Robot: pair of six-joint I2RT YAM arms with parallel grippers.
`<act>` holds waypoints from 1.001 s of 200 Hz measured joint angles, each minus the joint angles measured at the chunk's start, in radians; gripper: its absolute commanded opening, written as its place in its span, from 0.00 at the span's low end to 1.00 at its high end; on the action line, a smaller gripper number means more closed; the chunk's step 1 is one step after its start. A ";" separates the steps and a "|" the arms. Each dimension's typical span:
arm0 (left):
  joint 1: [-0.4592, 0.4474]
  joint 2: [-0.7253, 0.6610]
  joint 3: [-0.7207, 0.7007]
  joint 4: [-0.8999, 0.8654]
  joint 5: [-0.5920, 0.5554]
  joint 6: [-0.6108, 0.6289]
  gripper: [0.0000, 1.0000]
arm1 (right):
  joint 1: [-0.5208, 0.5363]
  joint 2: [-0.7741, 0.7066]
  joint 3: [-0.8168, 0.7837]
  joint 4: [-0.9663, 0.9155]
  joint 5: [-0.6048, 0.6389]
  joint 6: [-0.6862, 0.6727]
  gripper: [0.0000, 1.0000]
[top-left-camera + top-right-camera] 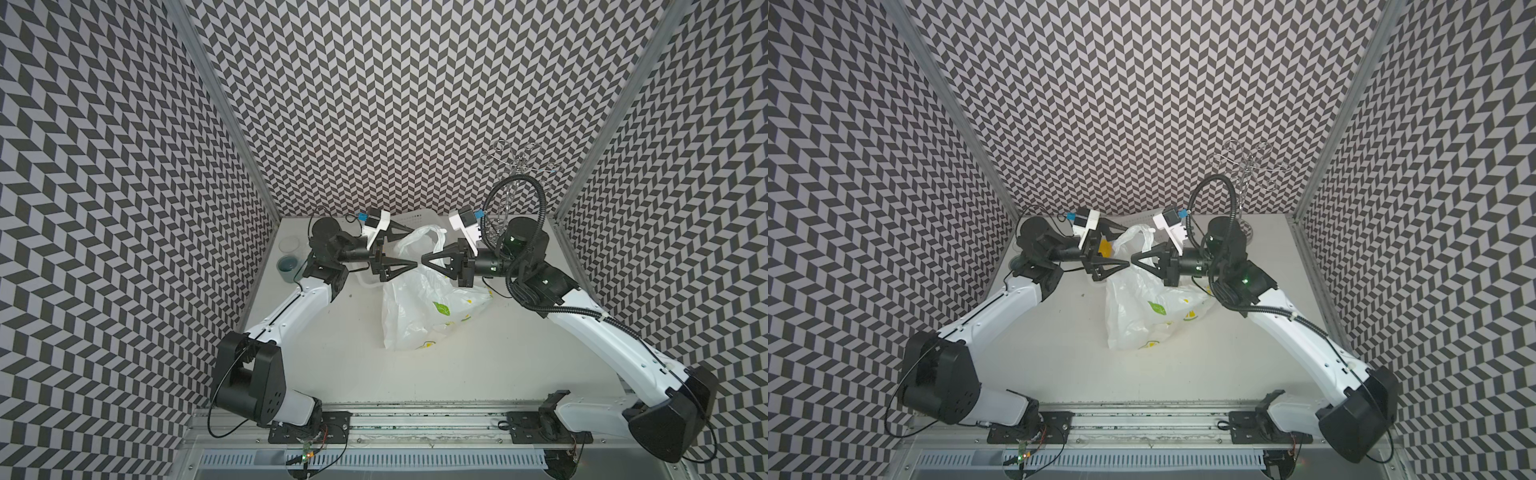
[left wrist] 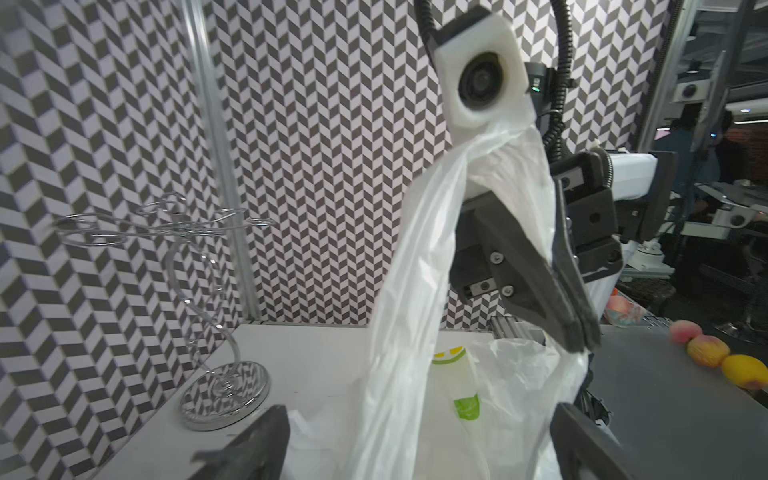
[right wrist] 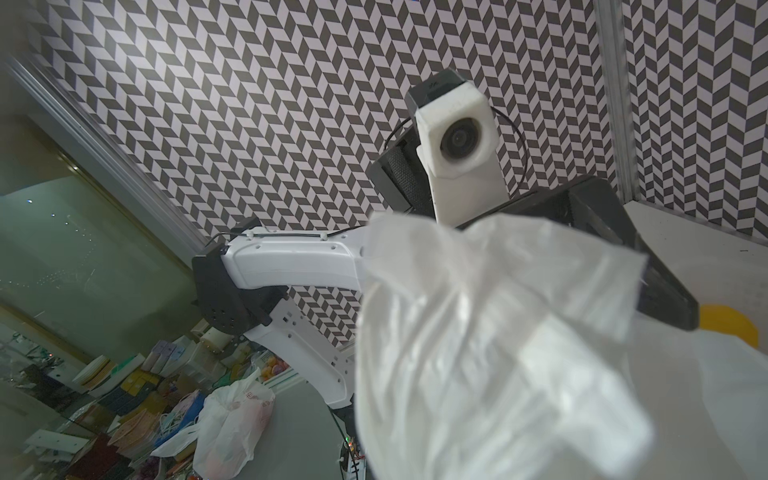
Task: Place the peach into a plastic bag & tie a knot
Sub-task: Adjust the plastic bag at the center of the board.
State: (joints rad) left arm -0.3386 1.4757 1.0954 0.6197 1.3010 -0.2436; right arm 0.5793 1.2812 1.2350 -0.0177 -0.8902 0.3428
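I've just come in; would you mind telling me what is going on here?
Two robot arms are working on the plastic bag that sits on the table. The right end effector is shut on the bag's top and holds it up. The left end effector stands open at the bag, gripping nothing. No knot is tied yet, and no peach can be seen on the white table.

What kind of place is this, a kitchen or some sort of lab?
Most likely a robot lab booth: a left arm and right arm bolted to a metal rail, with chevron-patterned walls enclosing a white table.

Bright, even light — blurred wrist-view edges
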 measured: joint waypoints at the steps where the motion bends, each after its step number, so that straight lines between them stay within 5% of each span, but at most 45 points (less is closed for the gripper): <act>1: -0.002 0.001 0.000 0.000 0.001 0.000 0.99 | 0.000 0.000 0.000 0.000 0.000 0.000 0.01; 57: -0.083 -0.032 -0.128 0.069 0.023 -0.023 0.99 | -0.012 0.000 -0.035 0.121 0.037 0.057 0.00; 136: -0.163 0.051 -0.077 0.199 -0.081 -0.117 0.99 | 0.048 -0.024 -0.225 0.398 0.208 0.191 0.00; 200: -0.186 0.175 -0.068 0.398 -0.121 -0.271 0.86 | 0.081 -0.025 -0.235 0.529 0.291 0.276 0.00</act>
State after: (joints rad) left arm -0.5243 1.6505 1.0271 1.0180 1.1805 -0.5144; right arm 0.6605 1.2560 1.0004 0.5117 -0.5995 0.6186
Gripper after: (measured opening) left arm 0.873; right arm 0.048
